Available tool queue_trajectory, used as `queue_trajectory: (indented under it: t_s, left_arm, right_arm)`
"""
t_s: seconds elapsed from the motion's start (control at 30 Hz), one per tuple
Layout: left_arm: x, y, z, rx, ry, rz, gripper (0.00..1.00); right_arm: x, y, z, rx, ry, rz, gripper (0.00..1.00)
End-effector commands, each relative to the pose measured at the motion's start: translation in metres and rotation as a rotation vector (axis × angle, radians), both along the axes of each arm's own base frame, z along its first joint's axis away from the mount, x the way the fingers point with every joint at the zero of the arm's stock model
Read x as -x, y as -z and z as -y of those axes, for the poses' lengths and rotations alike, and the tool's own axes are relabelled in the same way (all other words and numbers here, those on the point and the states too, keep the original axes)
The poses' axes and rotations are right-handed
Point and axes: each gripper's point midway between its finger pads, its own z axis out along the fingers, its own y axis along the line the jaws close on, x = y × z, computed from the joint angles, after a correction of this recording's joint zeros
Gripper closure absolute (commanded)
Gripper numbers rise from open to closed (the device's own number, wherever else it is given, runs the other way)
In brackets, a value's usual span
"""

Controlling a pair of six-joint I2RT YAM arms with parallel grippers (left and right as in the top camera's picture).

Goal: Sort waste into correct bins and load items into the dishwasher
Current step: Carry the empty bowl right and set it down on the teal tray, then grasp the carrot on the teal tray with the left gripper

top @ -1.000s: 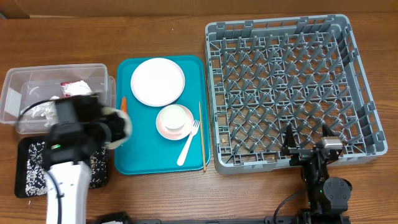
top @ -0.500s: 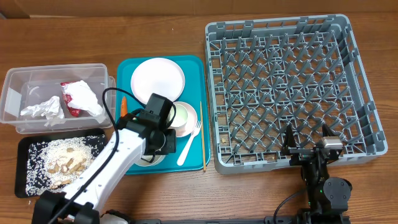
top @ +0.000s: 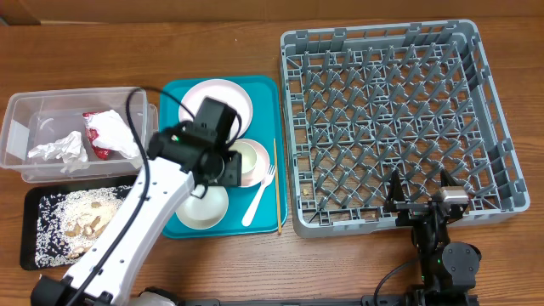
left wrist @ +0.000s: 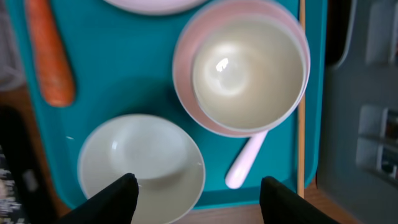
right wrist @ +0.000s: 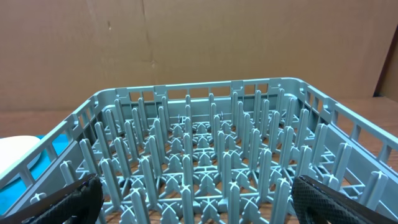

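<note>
My left gripper (left wrist: 199, 202) hangs open over the teal tray (top: 176, 95), its fingers apart and holding nothing. A small white bowl (left wrist: 142, 165) lies on the tray just under the left fingertip (left wrist: 115, 198). Beside it are a pink bowl (left wrist: 186, 93) with a white cup (left wrist: 249, 68) inside, the fork (top: 257, 200), the chopstick (top: 277, 187) and the carrot (left wrist: 50, 56). A white plate (top: 223, 95) is partly hidden by my arm. The clear tub (top: 25, 115) holds crumpled paper (top: 55, 149) and a red wrapper (top: 95, 119). My right gripper (right wrist: 199, 199) stands open at the grey dish rack's (top: 395, 119) front edge.
A black tray (top: 34, 204) at the front left holds beige rice-like scraps (top: 85, 217). The dish rack's upright pegs (right wrist: 211, 162) fill the right wrist view. Bare wooden table (top: 340, 268) lies in front of the rack and tray.
My left arm swung from the black tray to the teal tray, set the small white bowl down at its front and opened. The right arm has not moved.
</note>
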Motion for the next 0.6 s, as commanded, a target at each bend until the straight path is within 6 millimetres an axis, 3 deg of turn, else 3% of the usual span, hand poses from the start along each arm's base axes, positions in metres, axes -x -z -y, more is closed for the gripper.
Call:
queue_trajectory:
  t_s: [0.0, 0.2, 0.27, 0.33, 0.57]
  left_arm:
    - [-0.021, -0.033, -0.027, -0.148, -0.033, 0.120, 0.36]
    - [-0.022, -0.012, -0.086, -0.185, -0.211, 0.064, 0.37]
    - [-0.028, 0.000, -0.101, -0.140, -0.277, 0.066, 0.44]
    - [-0.031, 0.010, -0.105, -0.104, -0.304, 0.074, 0.53]
    - [-0.038, 0.047, -0.114, -0.125, -0.329, 0.130, 0.59]
  right_arm:
    - [0.000, 0.002, 0.002, 0.004, 0.012, 0.002, 0.00]
    - [0.000, 0.002, 0.002, 0.004, 0.012, 0.002, 0.00]
    - [0.000, 0.002, 0.002, 0.004, 0.012, 0.002, 0.00]
    - [0.000, 0.002, 0.002, 0.004, 0.012, 0.002, 0.00]
    - [0.000, 0.002, 0.002, 0.004, 0.012, 0.002, 0.00]
